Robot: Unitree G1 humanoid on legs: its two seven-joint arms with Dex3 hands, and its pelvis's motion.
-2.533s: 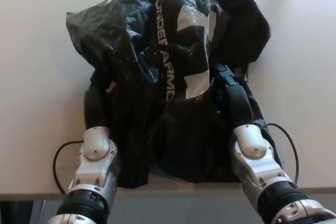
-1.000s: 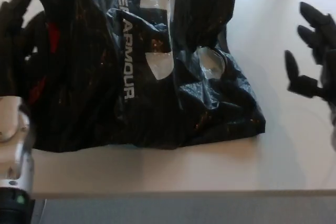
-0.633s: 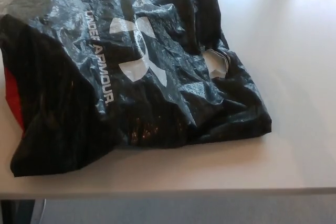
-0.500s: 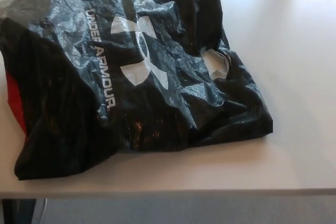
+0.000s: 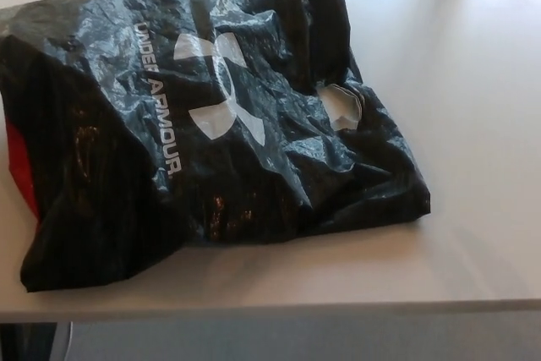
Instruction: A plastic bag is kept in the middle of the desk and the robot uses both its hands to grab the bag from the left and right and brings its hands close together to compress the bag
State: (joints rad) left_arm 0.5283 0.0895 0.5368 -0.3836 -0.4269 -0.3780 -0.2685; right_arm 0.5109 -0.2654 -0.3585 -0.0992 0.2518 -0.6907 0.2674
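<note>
Black plastic bag (image 5: 211,133) lies crumpled on the white desk (image 5: 473,124), toward its left and near the front edge (white "UNDER ARMOUR" lettering and logo face up). Handle cut-out (image 5: 341,106) on its right side. Red patch (image 5: 19,171) shows at its left edge. Neither hand in frame; their state cannot be told.

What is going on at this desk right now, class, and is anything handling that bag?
Nothing is handling it at this moment. A crumpled black plastic bag with white Under Armour lettering lies on the pale desk, reaching close to the desk's near edge. A strip of red shows at its left side, and a hole-like gap on its right. Neither robot hand is in view, so no squeeze is happening in this picture.
</note>
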